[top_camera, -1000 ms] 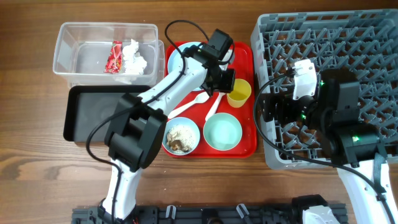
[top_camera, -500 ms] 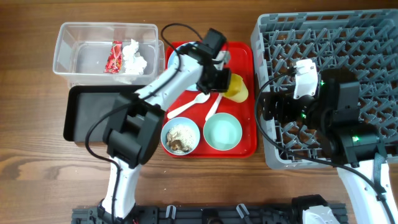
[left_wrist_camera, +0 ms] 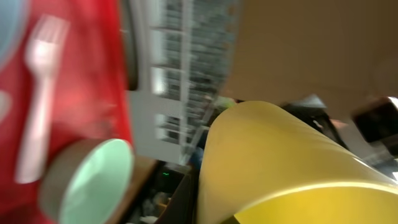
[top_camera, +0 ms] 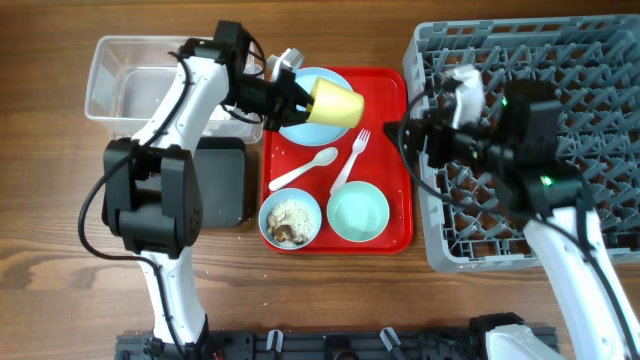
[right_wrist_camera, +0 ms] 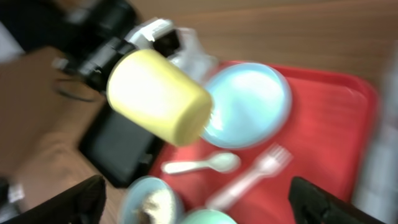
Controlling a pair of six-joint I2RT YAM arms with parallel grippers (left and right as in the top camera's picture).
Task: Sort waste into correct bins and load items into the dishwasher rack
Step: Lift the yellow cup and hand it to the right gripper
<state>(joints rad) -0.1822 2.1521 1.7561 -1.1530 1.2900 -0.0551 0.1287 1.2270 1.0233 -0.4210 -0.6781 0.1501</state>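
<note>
My left gripper (top_camera: 297,98) is shut on the small yellow cup (top_camera: 337,102) and holds it tipped on its side above the light-blue plate (top_camera: 312,122). The cup fills the left wrist view (left_wrist_camera: 280,162) and shows in the right wrist view (right_wrist_camera: 158,96). On the red tray lie the white fork (top_camera: 357,152) and spoon (top_camera: 305,168), the light-blue bowl (top_camera: 291,218) with food scraps, and the mint bowl (top_camera: 358,213). My right gripper (top_camera: 412,132) is open and empty at the left edge of the grey dishwasher rack (top_camera: 560,150). The wrapper and tissue are hidden.
The flat red serving tray (top_camera: 392,236) lies between the bins and the rack. The clear tub (top_camera: 130,85) stands at the back left, partly under my left arm. The black tray (top_camera: 225,190) lies in front of it.
My left gripper lifted the yellow cup off the red tray, carried it left over the plate and tipped it sideways. My right arm swung left toward the tray.
</note>
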